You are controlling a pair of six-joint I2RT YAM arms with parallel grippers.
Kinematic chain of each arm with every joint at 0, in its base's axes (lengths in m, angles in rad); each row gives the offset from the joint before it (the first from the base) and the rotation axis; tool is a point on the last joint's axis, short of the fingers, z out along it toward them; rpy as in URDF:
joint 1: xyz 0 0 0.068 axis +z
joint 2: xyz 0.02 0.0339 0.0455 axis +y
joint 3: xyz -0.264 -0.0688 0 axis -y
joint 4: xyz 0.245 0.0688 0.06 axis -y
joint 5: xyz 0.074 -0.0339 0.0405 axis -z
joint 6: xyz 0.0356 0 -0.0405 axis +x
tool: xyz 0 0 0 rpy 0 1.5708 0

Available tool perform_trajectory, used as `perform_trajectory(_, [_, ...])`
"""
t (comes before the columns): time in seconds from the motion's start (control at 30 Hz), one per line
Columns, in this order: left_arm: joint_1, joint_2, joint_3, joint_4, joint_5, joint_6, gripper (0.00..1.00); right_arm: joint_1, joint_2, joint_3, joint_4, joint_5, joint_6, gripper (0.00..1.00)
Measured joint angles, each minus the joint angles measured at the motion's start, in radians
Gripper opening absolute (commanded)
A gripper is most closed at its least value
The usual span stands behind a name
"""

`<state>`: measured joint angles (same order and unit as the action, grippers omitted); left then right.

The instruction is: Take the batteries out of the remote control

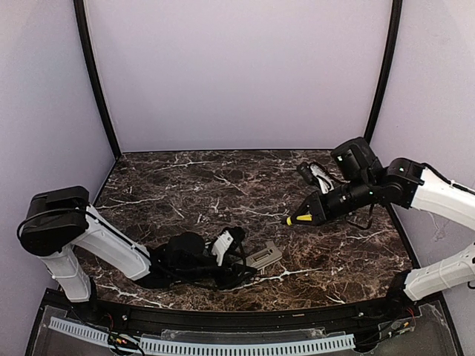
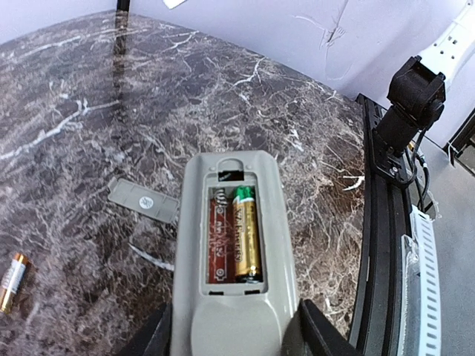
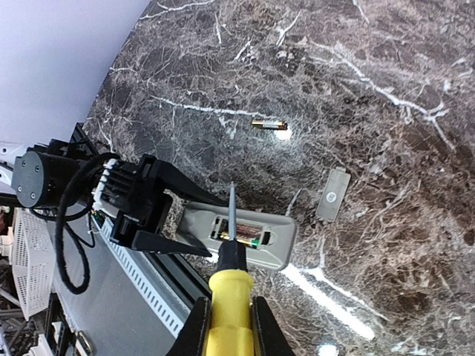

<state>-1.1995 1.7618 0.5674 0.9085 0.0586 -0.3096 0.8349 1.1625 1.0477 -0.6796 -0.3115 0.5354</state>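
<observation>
Clamped between my left gripper's (image 2: 234, 337) fingers near the table's front edge, the remote control (image 2: 231, 252) lies bay-up with one of the batteries, a green-and-gold cell (image 2: 247, 233), seated in the right slot; the left slot shows bare. My right gripper (image 3: 226, 315), closed around the yellow-handled screwdriver (image 1: 300, 218), hangs to the right, well apart from the remote, its tip aimed that way. A second battery (image 2: 11, 280) rests loose on the marble, with the small grey cover (image 2: 143, 200) off the remote's far end. Risk, as I judge it: the blade could skid off the cell's rounded side and jab the contacts, or a hard pry could flick the battery over the near edge. Dark brown, white-veined marble (image 1: 223, 185) forms the tabletop; plain lilac walls (image 1: 237, 74) close it in on three sides.
</observation>
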Motion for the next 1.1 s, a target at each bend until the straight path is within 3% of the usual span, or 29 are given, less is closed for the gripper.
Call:
perform_trajectory(0.17, [0.0,-0.122,0.005,-0.111,-0.073,0.159,0.0,-0.009,-0.04,0.027,-0.019,0.049,-0.077,0.0])
perform_trajectory(0.47, [0.03,-0.348,0.048,-0.389,-0.235,0.603,0.0,-0.011,-0.074,0.077,-0.014,0.114,-0.196,0.0])
perform_trajectory(0.7, [0.143,-0.484,0.074,-0.587,-0.266,0.742,0.0,-0.011,-0.093,0.085,0.002,0.125,-0.224,0.0])
perform_trajectory(0.9, [0.175,-0.584,0.029,-0.586,-0.26,0.882,0.0,-0.011,-0.112,0.083,0.005,0.119,-0.237,0.0])
perform_trajectory(1.1, [0.225,-0.572,-0.046,-0.575,-0.223,1.067,0.0,-0.011,-0.1,0.083,-0.002,0.063,-0.283,0.0])
